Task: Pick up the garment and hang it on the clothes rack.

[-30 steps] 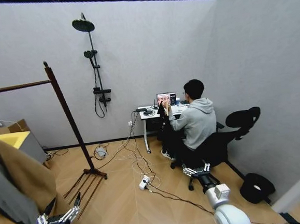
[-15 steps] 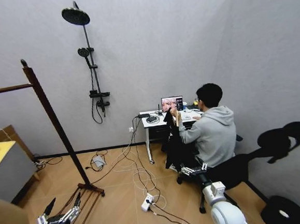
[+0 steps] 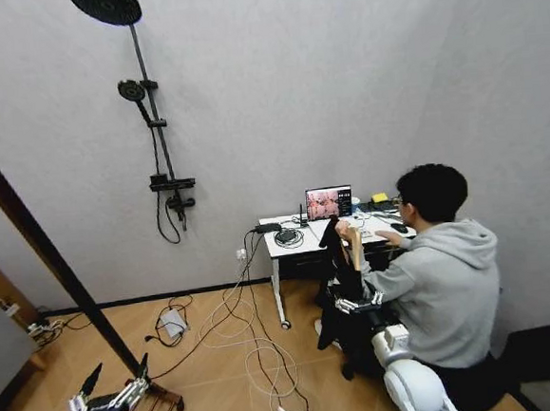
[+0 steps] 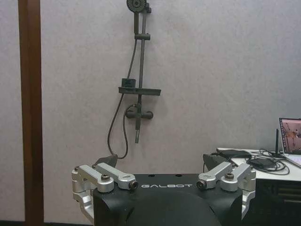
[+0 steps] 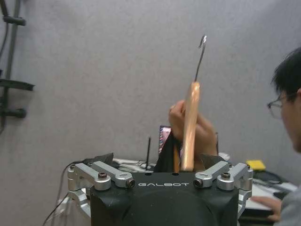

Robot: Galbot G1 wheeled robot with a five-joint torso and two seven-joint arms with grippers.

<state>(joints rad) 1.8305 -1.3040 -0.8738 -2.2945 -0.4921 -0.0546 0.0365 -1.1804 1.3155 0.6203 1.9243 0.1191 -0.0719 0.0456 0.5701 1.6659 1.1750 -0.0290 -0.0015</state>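
Observation:
The garment [image 3: 340, 262], a small black top on a wooden hanger [image 5: 190, 122], hangs from the raised hand [image 5: 181, 120] of a person seated at a desk. My right gripper [image 3: 359, 304] is open, low and just short of the garment; in the right wrist view the right gripper [image 5: 156, 160] has the hanger and its metal hook straight ahead. At the left, one dark reddish-brown post of the clothes rack [image 3: 42, 245] slants up from the floor. My left gripper [image 3: 117, 372] is open and empty beside the post's foot. The left wrist view shows the left gripper [image 4: 160, 162] and the rack post [image 4: 30, 113].
A shower fixture [image 3: 150, 130] is mounted on the grey wall. The white desk [image 3: 293, 247] carries a laptop and cables. Loose cables and a power strip [image 3: 237, 327] lie on the wooden floor. The seated person [image 3: 443, 283] fills the right side.
The camera has moved in closer: the rack post and shower slid left, and the tan coat left the picture. The person holding the garment now appears nearer, just past my right gripper.

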